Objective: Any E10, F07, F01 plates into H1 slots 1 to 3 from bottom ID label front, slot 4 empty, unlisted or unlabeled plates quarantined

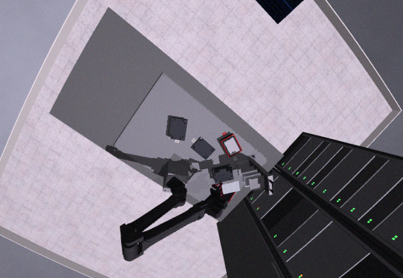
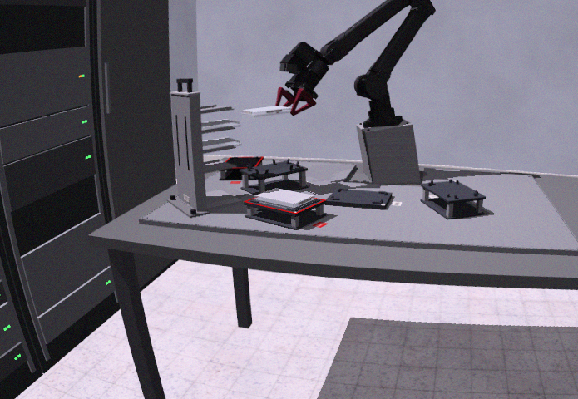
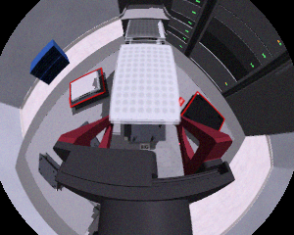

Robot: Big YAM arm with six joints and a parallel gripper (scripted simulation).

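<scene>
My gripper (image 2: 293,100) is shut on a white well plate (image 2: 266,110) by its near short end. It holds the plate level in the air, in front of the upper shelves of the plate hotel H1 (image 2: 188,150) and apart from them. In the wrist view the plate (image 3: 146,85) reaches forward from the red fingers toward the hotel (image 3: 143,7). From above, the plate (image 1: 230,187) hangs over the tabletop next to the hotel. The hotel's shelves (image 2: 219,126) look thin and bare from the side. I cannot read any label on the held plate.
A red-edged quarantine nest holds another white plate (image 1: 231,146). A second red-edged nest (image 2: 242,162) stands empty below the hotel's shelves. A raised dark nest (image 2: 274,171), a flat dark nest (image 2: 358,197) and a raised nest (image 2: 452,194) stand on the table. Server racks (image 2: 39,188) stand behind the hotel.
</scene>
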